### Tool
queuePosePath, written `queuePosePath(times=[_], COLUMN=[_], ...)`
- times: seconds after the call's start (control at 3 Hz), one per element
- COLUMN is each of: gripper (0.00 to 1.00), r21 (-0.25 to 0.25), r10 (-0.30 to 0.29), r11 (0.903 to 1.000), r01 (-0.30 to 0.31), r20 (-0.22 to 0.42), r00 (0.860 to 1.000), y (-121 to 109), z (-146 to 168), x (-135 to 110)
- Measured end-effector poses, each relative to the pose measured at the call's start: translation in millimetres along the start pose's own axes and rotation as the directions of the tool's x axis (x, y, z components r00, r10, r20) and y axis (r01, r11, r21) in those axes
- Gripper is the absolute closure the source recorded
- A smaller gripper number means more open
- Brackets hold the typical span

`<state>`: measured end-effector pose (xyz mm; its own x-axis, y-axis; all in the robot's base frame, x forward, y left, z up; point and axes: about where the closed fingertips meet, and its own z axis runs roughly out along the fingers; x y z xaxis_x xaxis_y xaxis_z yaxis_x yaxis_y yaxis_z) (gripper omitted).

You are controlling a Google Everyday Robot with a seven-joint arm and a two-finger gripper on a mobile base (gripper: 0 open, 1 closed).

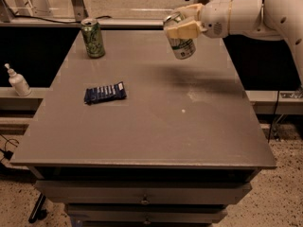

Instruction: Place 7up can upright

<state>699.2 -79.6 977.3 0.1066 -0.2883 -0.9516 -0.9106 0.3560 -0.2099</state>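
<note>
The 7up can (pixel 182 46) is silver-white with green lettering and a shiny top. It hangs nearly upright, slightly tilted, in the air above the far right part of the grey table (pixel 156 126). My gripper (pixel 182 25) comes in from the right on a white arm and is shut on the can's upper half. The can's shadow lies on the table below and to the right of it.
An all-green can (pixel 93 38) stands upright at the table's far left. A dark blue snack packet (pixel 104 93) lies left of centre. A white bottle (pixel 18 81) stands on a ledge left of the table. Drawers run under the front edge.
</note>
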Motion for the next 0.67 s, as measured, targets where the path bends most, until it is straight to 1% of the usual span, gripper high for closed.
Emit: queuePosePath(times=[0.33, 0.67], gripper=[1.0, 1.0], r21=[-0.067, -0.101], r10=[-0.047, -0.051], r11=[0.9967, 0.9934], r01=[0.047, 0.055], r20=[0.006, 0.039], r00=[0.999, 0.998], y=[7.9, 13.8], z=[-12.9, -29.0], x=[1.5, 9.8])
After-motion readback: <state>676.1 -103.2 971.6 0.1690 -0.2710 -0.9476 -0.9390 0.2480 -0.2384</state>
